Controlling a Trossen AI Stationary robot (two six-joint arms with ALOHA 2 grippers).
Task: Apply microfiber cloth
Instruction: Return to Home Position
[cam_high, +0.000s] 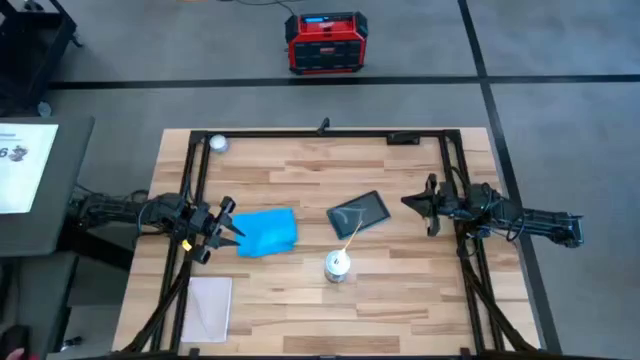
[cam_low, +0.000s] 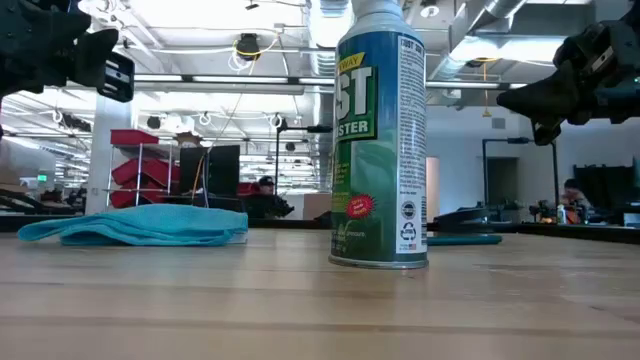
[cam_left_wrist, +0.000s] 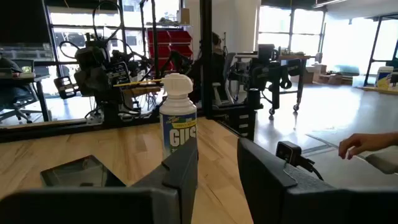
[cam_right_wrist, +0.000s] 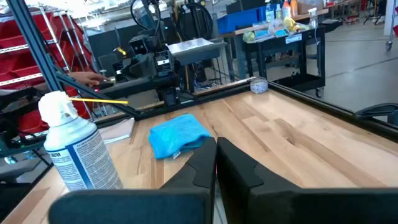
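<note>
Spray can (cam_low: 380, 140), then microfiber cloth (cam_low: 135, 225), low down; red box (cam_high: 322, 43) overhead only.

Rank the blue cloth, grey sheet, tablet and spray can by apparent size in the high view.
1. microfiber cloth and pale sheet, too alike to rank
2. tablet
3. spray can, seen from above

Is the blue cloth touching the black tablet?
Apart. The high view shows a strip of bare table between the microfiber cloth and the tablet.
</note>
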